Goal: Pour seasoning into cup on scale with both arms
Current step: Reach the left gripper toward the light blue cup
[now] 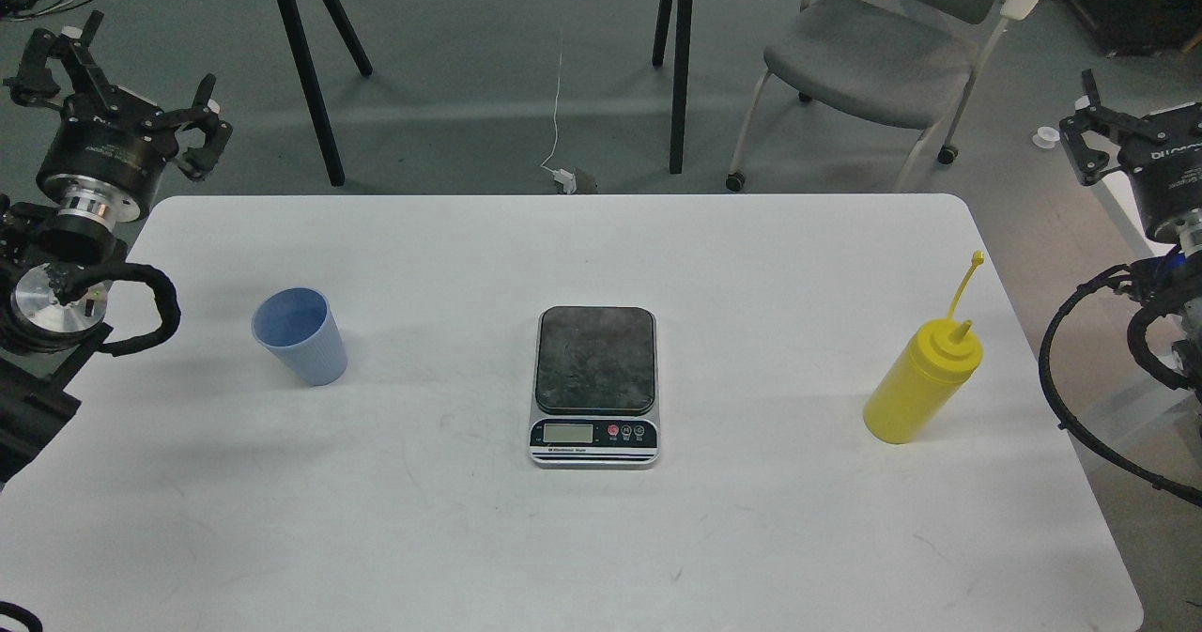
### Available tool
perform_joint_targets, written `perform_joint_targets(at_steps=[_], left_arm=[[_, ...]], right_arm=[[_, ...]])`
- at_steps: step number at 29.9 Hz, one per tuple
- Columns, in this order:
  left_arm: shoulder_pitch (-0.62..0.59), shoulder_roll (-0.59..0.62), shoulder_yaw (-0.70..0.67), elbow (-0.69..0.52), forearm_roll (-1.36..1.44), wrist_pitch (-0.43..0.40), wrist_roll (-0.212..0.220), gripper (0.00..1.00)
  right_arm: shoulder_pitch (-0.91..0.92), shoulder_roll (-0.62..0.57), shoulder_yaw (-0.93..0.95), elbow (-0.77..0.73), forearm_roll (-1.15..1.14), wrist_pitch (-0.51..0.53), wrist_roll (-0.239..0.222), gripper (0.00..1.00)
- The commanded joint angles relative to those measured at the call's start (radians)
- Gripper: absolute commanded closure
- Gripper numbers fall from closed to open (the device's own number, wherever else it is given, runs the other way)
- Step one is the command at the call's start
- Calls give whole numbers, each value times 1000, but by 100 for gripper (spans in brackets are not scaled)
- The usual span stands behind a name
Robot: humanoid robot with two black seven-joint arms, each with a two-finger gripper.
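Note:
The light-blue ribbed cup (299, 336) stands upright on the left of the white table (601, 538), with nothing in it that I can see. At the table's middle lies the scale (594, 386), its dark plate bare. The yellow seasoning bottle (922, 383) stands at the right, its cap strap sticking up. My left gripper (141, 64) hovers open beyond the table's far-left corner, well away from the cup. My right gripper (1160, 111) hangs off the table's right side, above and right of the bottle. One finger (1091, 130) stands wide of the wrist; the other is cut off by the frame.
Beyond the table's far edge are black trestle legs (310, 78), a grey chair (873, 59) and a white cable on the floor. Black corrugated cables loop beside both wrists at the table's left and right edges.

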Motion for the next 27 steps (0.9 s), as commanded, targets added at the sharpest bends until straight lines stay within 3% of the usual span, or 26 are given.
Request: perform_joint_targets(at_steps=[1,9,15,20,24,27], left_arm=[[1,-1,3,-3,1,4,-1,1],[24,28,15,-61,3,-1,2,1],[15,194,122,-274,195,-4,34,4],[12,300,129,-432,612,40,36,4],[12,312,129,-448,1084,76,34,4],[16,303,130,-445,1465,155,31,7]], right_arm=[[0,7,0,1,0,0,0,0],[1,7,3,2,1,0,0,0],[0,0,17,4,2,0,0,0],[-5,-2,28,5,3,0,-2,0],[-6,-4,34,5,3,0,0,0],[-6,-8,34,5,3,0,0,0]])
